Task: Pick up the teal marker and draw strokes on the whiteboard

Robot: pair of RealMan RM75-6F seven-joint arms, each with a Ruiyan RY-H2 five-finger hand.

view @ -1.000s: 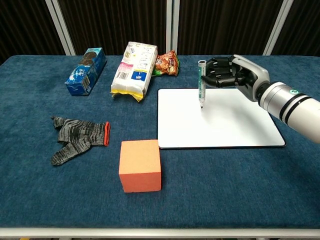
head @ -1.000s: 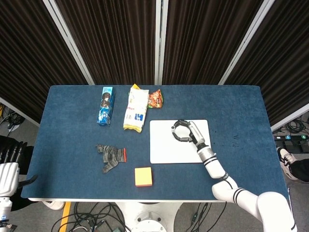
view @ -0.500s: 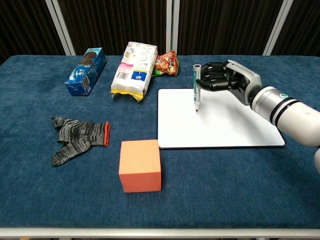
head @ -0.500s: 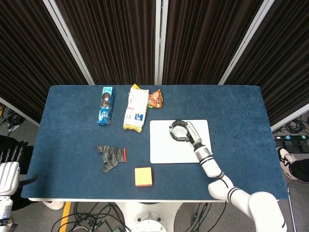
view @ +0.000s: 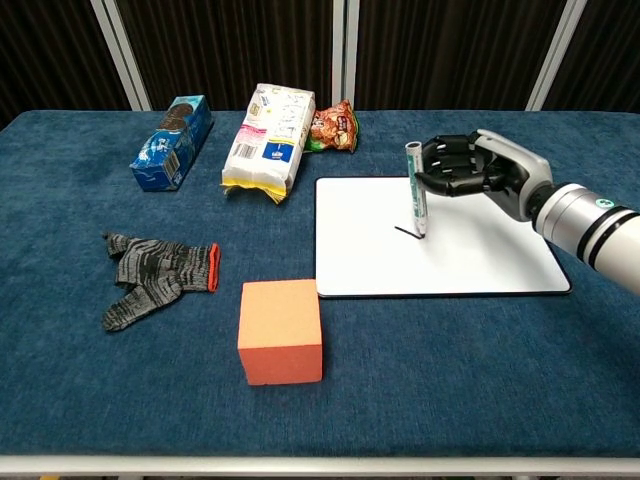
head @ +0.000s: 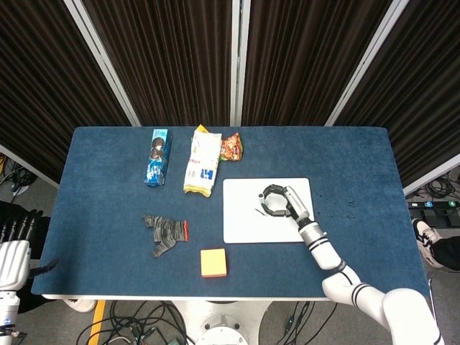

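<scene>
— What is seen at the far left?

— The left hand (head: 13, 253) is seen only at the head view's edge, beside the table (view: 420, 400), off the cloth. Nothing is held by it, and its fingers are spread open.

— And on the blue cloth itself?

— Toward the left rear a blue biscuit box (view: 173, 141) is laid flat. Nearer the front a grey knitted glove (view: 155, 274) with a red cuff is spread out. A white packet (view: 269, 139) is placed just right of the box, and a small orange snack bag (view: 333, 127) is tucked beside the packet's far end. An orange block (view: 281, 331) is set near the front edge, just off the near left corner of the board.

— Where is the marker?

— The teal marker (view: 415, 188) is held upright over the whiteboard (view: 370, 265), with its tip set down on the white surface. A short dark stroke (view: 405, 233) is seen on the board, running from the tip toward the left.

— By what is it held?

— It is gripped near its top by the right hand (view: 478, 170), whose dark fingers are curled round the barrel. The right arm (view: 590, 222) is stretched in from the right edge, across the board's far right corner.
</scene>
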